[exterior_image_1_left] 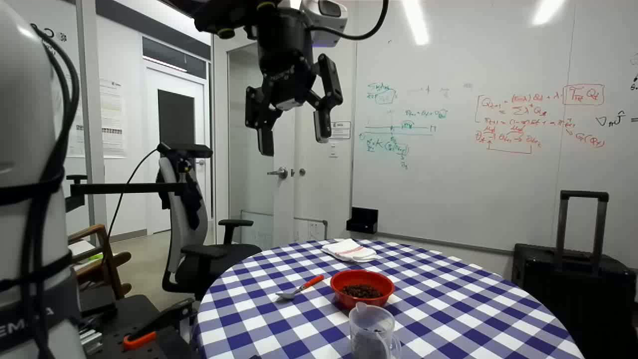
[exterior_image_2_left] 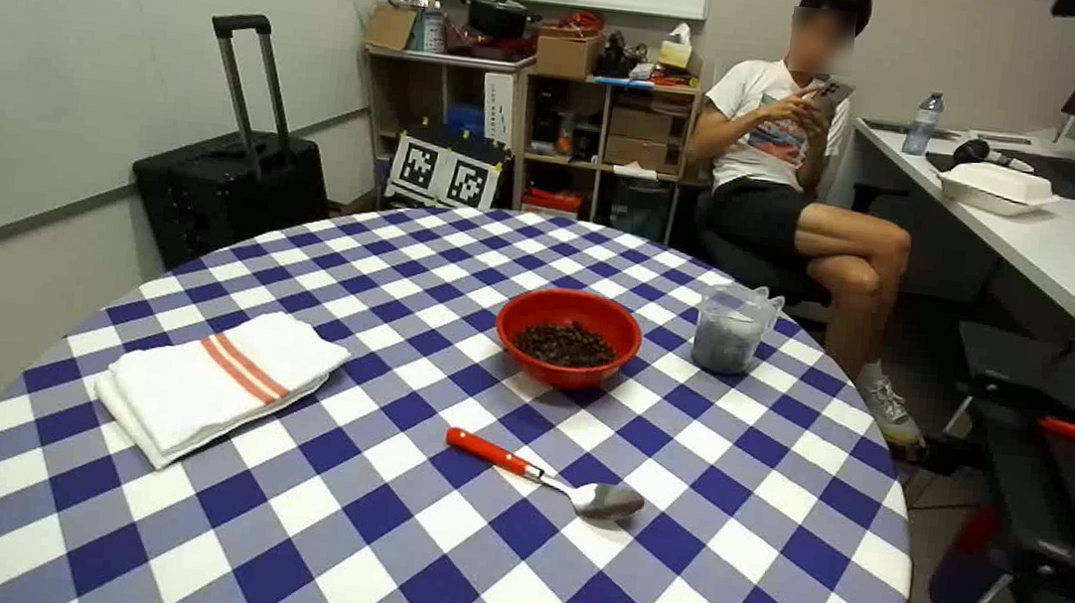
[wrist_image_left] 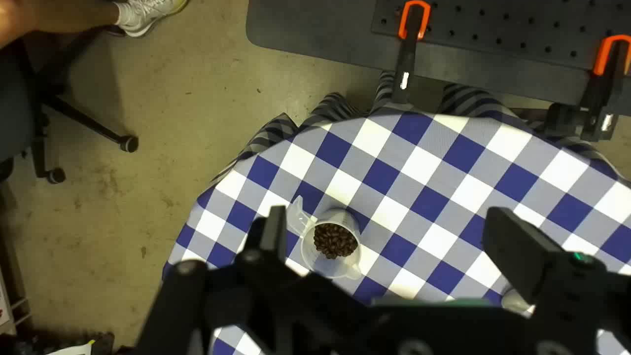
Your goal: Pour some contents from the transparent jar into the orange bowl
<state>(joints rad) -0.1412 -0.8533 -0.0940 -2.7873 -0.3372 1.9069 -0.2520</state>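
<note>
Gripper (exterior_image_1_left: 295, 139): jaws spread wide, well above tablecloth (exterior_image_1_left: 448, 299), apart from transparent jar (exterior_image_1_left: 370, 336).

Red-orange bowl (exterior_image_2_left: 572, 309) w/ dk brn beans (exterior_image_2_left: 565, 344), clear jar (exterior_image_2_left: 730, 336), navy/wht chk tablecloth (exterior_image_2_left: 306, 527), red-striped wht towel (exterior_image_2_left: 179, 384), blk gripper (exterior_image_1_left: 295, 146)

On the whiteboard (exterior_image_1_left: 463, 199) you can read red formulas (exterior_image_1_left: 536, 114) starting "Qt+1 =", a boxed term (exterior_image_1_left: 583, 94) ending "Qt", and a black "∇… J" (exterior_image_1_left: 610, 119). Your robot arm (exterior_image_1_left: 22, 124) bears "EM" and "A"; the green notes (exterior_image_1_left: 398, 127) are mostly illegible.
</note>
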